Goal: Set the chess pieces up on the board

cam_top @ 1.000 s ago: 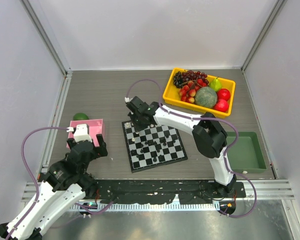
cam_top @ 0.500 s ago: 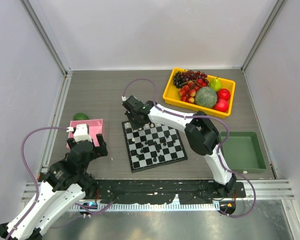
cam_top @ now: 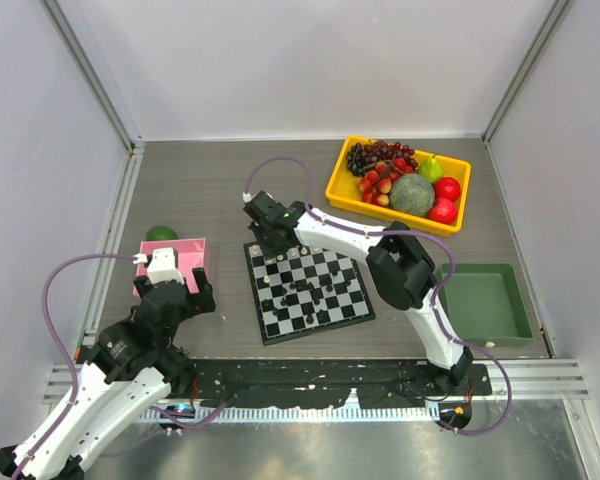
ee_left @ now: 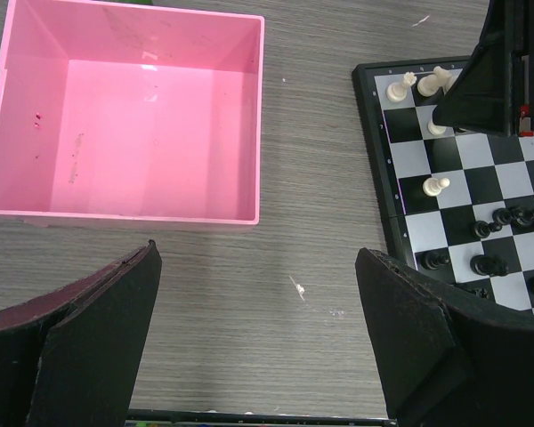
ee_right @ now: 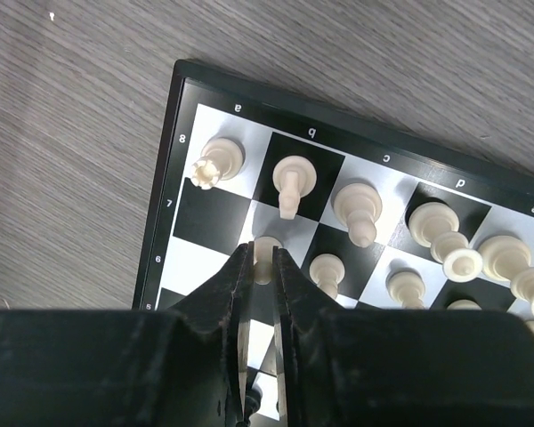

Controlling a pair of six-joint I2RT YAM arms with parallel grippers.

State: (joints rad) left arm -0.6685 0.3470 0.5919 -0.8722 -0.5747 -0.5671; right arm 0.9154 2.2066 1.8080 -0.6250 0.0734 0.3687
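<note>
Seen from above, the board (cam_top: pixel 307 290) lies flat on the grey, wood-grained tabletop (cam_top: pixel 210 190). It is a small square of glossy black and white checks inside a thin dark border, turned slightly askew. The chess pieces (cam_top: pixel 305 288) stand on it, with dark ones clustered in the middle rows and pale ones along the far edge. The right gripper (cam_top: pixel 271 243) hangs over the board's far-left corner. The left gripper (cam_top: pixel 177 289) sits over the near edge of a pink plastic tray (cam_top: pixel 193 248), and a round green fruit (cam_top: pixel 161 233) lies just behind that tray. A yellow bin (cam_top: pixel 334 188) heaped with fruit stands at the far right, and a green tray (cam_top: pixel 485 305) lies at the near right.

In the left wrist view, the left fingers (ee_left: pixel 93 338) are broad, matt black wedges. They stand wide apart with nothing between them, above bare tabletop. The pink tray is a smooth-walled rectangle with a faintly scuffed floor.

In the right wrist view, the narrow black right fingers (ee_right: pixel 222 294) are closed on a white pawn (ee_right: pixel 267 252), pinching its rounded head between their tips. The pawn is in the second row from the board's lettered edge, near the corner. The white pieces around it are glossy cream plastic with turned, knobbed shapes.
</note>
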